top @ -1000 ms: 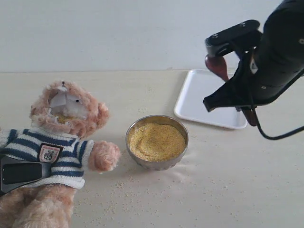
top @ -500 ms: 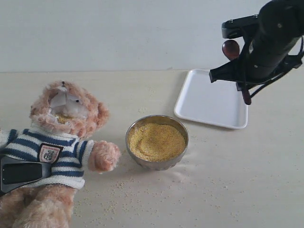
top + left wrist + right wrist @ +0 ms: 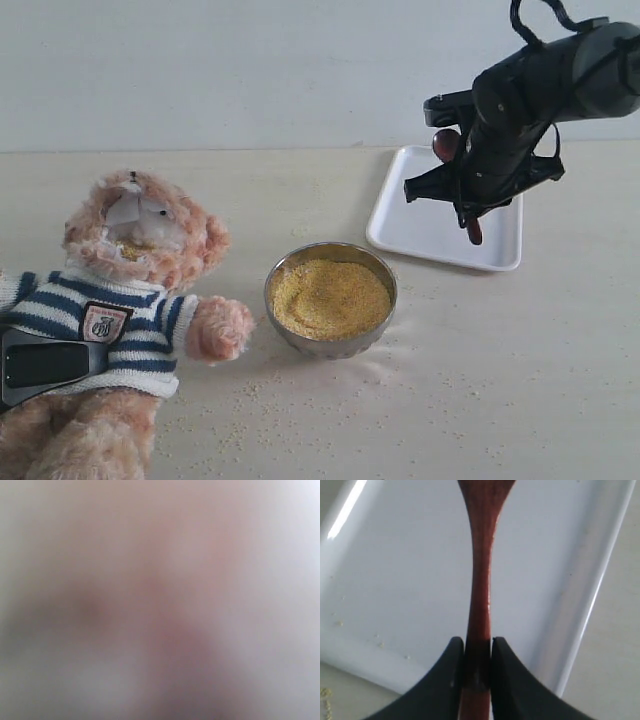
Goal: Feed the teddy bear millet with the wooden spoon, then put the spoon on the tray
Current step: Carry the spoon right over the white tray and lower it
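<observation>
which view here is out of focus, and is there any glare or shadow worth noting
Left wrist view: fully blurred, only pinkish-grey smears, nothing identifiable. Right wrist view: sharp on the wooden spoon handle and the gripper, with a bright glare streak on the tray rim. Exterior view: clear and evenly lit, only soft shadows under the metal bowl.

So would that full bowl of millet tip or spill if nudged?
Probably slides rather than tips: the bowl is low and wide. Likely spills readily, with millet heaped near the rim and loose grains already on the table. Probably heavy for its size, being so full.
</observation>
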Motion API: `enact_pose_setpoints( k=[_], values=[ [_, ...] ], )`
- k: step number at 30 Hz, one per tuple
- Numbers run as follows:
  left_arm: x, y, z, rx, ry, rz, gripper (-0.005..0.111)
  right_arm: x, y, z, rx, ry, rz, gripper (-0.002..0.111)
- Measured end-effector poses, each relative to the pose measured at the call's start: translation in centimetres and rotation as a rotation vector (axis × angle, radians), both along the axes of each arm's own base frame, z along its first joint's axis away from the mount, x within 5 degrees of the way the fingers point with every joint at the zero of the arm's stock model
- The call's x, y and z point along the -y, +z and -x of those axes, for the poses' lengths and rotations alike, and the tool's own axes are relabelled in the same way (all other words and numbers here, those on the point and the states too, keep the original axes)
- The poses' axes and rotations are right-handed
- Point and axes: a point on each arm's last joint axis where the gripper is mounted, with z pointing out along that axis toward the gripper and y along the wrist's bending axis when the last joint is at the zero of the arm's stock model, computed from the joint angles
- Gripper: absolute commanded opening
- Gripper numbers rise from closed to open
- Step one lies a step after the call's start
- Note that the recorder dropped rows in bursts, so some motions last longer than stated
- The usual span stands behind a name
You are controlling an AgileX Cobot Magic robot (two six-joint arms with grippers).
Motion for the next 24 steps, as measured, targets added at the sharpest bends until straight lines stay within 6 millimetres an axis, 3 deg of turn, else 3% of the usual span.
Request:
enact_pose_setpoints(
  k=[15, 17, 21, 24],
  values=[
    [0.0, 0.0, 0.0, 0.0, 0.0, 0.0, 0.005, 1.3, -3.7, -1.3, -0.031, 0.0, -0.011, 0.004],
    [0.0, 0.0, 0.0, 0.0, 0.0, 0.0, 0.005, 1.2, -4.2, -1.3, -0.04, -0.009, -0.023, 0.011],
    [0.0, 0.0, 0.0, 0.0, 0.0, 0.0, 0.005, 1.1, -4.4, -1.3, -0.045, -0.002, -0.03, 0.04],
    [0.0, 0.0, 0.0, 0.0, 0.0, 0.0, 0.005, 1.1, -4.4, -1.3, -0.047, 0.008, -0.029, 0.045]
  ],
)
